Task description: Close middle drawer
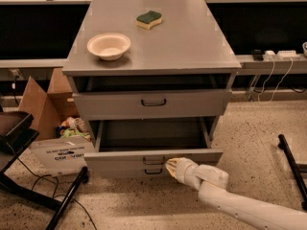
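The middle drawer [120,158] is pulled well out of the grey cabinet [192,47]. It has a wide, low front panel with a small dark loop handle [153,161], and its long grey tray [153,137] is open to view. My gripper [171,166] is at the end of the white arm coming in from the lower right. It sits against the drawer's front panel, just right of the handle. The taller-fronted drawer [110,104] above stands slightly out.
A white bowl [109,45] and a green-yellow sponge [149,19] sit on the cabinet top. An open cardboard box [53,128] with clutter stands left of the cabinet, beside a black chair base [43,200]. A black bar [291,166] lies on the floor at right.
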